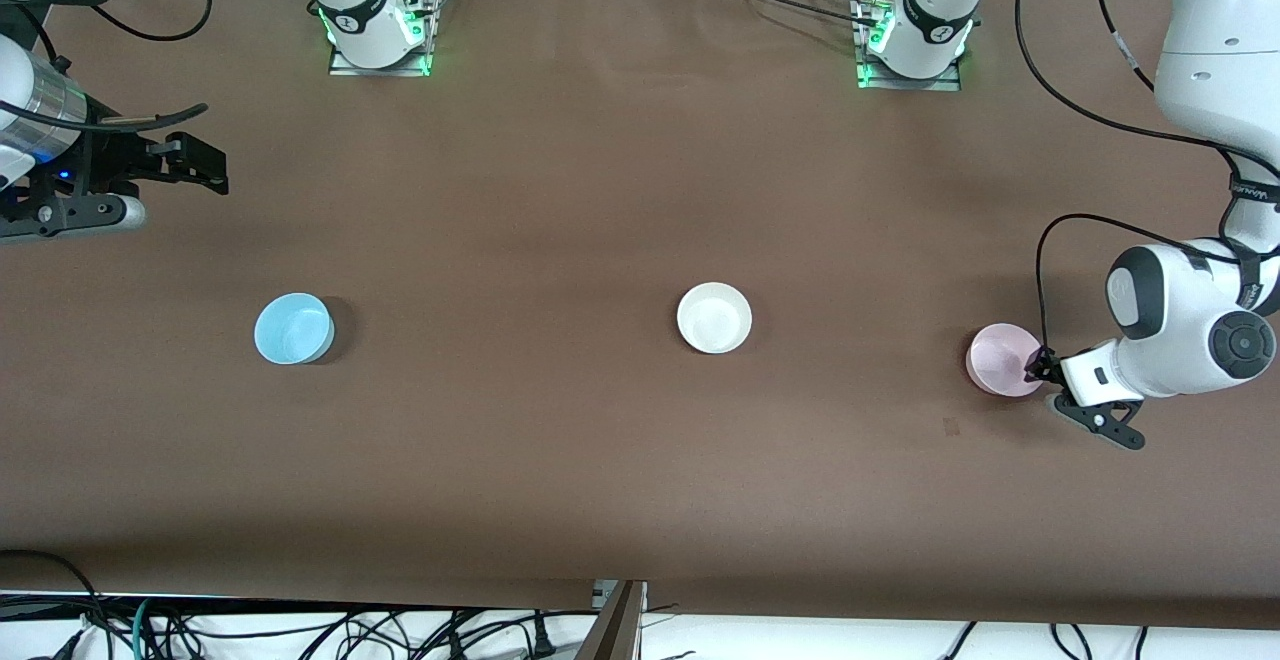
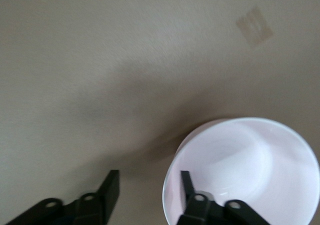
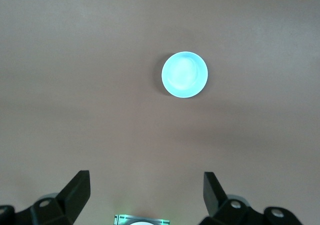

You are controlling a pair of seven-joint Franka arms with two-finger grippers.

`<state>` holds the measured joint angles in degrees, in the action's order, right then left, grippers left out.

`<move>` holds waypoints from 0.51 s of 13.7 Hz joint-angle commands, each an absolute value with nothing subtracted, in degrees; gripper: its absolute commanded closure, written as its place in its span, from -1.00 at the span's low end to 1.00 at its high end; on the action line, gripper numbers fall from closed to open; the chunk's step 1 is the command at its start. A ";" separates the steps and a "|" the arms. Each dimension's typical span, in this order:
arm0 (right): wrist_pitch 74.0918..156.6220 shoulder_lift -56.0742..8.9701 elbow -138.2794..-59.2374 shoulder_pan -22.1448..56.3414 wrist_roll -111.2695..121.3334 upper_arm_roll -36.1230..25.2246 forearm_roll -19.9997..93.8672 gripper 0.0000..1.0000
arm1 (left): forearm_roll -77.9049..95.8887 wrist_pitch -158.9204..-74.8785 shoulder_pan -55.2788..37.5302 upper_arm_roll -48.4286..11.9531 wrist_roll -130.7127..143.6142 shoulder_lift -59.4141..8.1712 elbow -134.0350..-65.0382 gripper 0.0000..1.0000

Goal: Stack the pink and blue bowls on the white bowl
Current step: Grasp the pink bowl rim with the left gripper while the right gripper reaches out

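Note:
The pink bowl (image 1: 1000, 358) stands upright near the left arm's end of the table. My left gripper (image 1: 1038, 370) is low at its rim, open, with one finger inside the bowl and one outside; the left wrist view shows the gripper (image 2: 149, 177) straddling the rim of the bowl (image 2: 245, 170). The white bowl (image 1: 714, 317) stands in the middle of the table. The blue bowl (image 1: 293, 328) stands toward the right arm's end and also shows in the right wrist view (image 3: 184, 75). My right gripper (image 1: 205, 165) (image 3: 146, 180) is open, empty and held high, apart from the blue bowl.
The two arm bases (image 1: 378, 30) (image 1: 912, 40) stand along the table's edge farthest from the front camera. A faint square patch (image 1: 950, 427) marks the brown table cover near the pink bowl. Cables hang below the table's front edge.

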<state>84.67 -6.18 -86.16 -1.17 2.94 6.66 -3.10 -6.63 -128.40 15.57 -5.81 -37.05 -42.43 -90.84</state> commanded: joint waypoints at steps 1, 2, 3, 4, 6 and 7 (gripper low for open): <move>85.51 -6.50 -85.25 -1.32 2.99 6.50 -2.55 -0.99 | -6.77 -129.20 16.44 -5.89 -40.60 -43.07 -90.97 1.00; 85.87 -6.50 -85.25 -1.23 2.99 6.50 -2.64 -0.99 | -6.77 -129.11 16.26 -5.89 -40.69 -43.07 -90.97 1.00; 86.48 -6.50 -85.25 -1.23 2.90 6.59 -2.64 -0.99 | -6.77 -129.11 16.17 -6.06 -40.69 -42.98 -90.97 1.00; 87.18 -6.59 -85.25 -1.23 2.90 6.50 -2.81 -0.99 | -6.77 -129.02 16.17 -6.15 -40.69 -42.89 -90.97 1.00; 88.59 -9.04 -85.34 -1.05 2.81 6.59 -3.43 -0.99 | -6.77 -128.59 16.08 -6.33 -40.61 -42.63 -90.88 1.00; 88.77 -9.75 -85.52 -1.23 2.64 6.50 -2.73 -0.99 | -6.77 -128.15 16.00 -6.76 -40.43 -42.19 -90.79 1.00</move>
<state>87.97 -7.27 -86.24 -1.21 2.91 6.60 -3.15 -6.62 -128.51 16.10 -6.23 -39.73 -42.94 -90.76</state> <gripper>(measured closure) 0.000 0.947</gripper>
